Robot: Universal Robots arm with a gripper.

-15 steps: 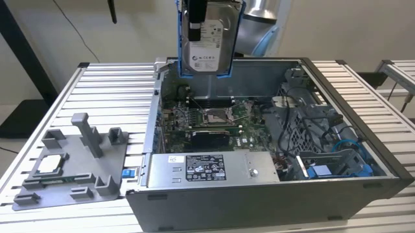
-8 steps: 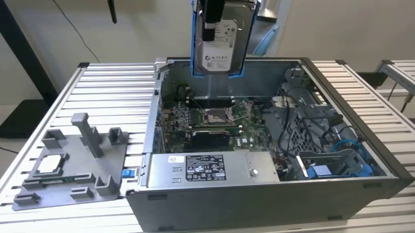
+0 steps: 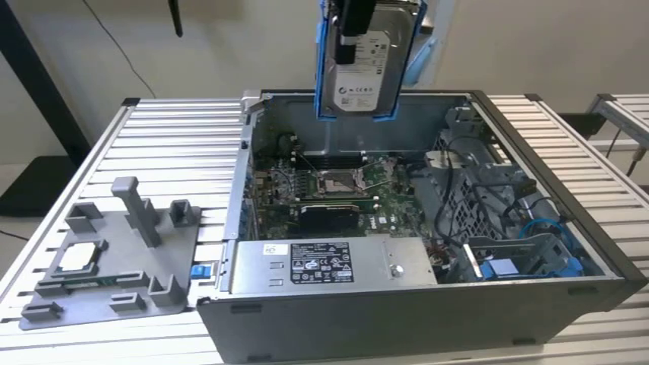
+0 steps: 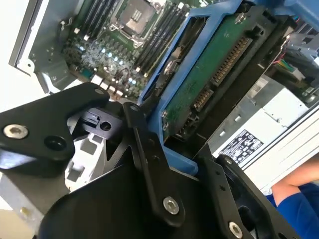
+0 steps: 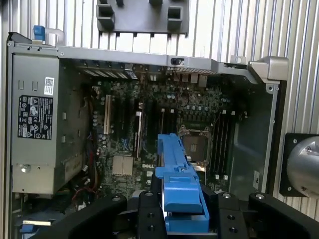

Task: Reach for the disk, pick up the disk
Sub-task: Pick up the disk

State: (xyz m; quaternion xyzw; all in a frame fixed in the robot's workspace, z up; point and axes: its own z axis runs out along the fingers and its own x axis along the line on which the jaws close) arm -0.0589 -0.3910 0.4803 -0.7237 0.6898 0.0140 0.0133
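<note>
The disk (image 3: 367,72), a silver hard drive with a white label in a blue plastic frame, hangs upright in the air above the back wall of the open computer case (image 3: 568,228). My gripper (image 3: 355,34) comes down from above and is shut on it, black fingers clamped on the frame. In the second wrist view the disk's green circuit-board side (image 4: 212,74) faces the camera between the black fingers (image 4: 147,149). In the first wrist view the blue frame's edge (image 5: 179,184) sticks out from between the fingers (image 5: 145,211), high over the motherboard (image 5: 149,124).
The case lies open on a slatted metal table (image 3: 172,144). Inside are the grey power-supply box (image 3: 324,262), cables and a blue drive bay (image 3: 507,266). A grey fixture plate (image 3: 112,258) with a square silver chip (image 3: 81,258) sits at the exterior view's left. A person's blue sleeve (image 4: 296,201) is nearby.
</note>
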